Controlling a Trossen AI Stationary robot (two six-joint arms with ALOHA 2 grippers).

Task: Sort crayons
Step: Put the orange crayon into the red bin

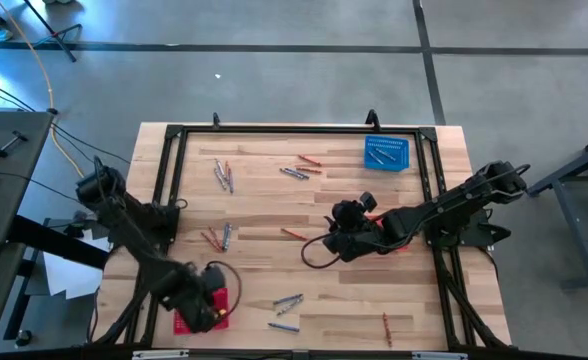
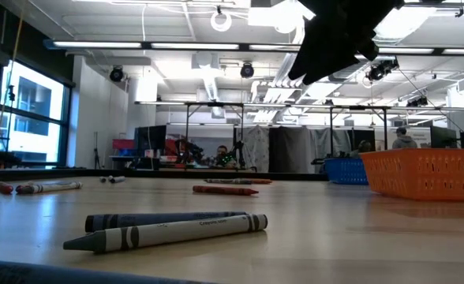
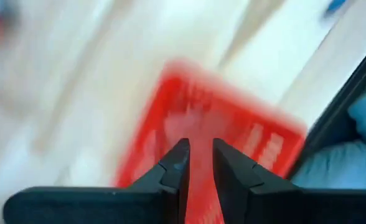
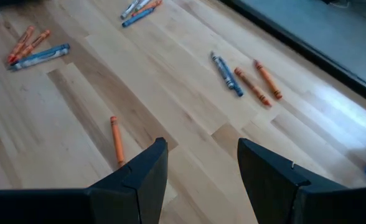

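Left gripper [image 3: 198, 163] over red basket [image 3: 214, 124], jaws slightly apart, nothing held. Right gripper [image 4: 201, 165] wide open above orange crayon [image 4: 116, 141]. Crayons light, stiff, roll-prone, probably brittle; pinch mid-length.

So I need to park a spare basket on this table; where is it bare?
Bare wood lies between the blue basket and the right gripper, and along the left edge beside the loose crayons. It is crowded around the red basket under the left gripper.
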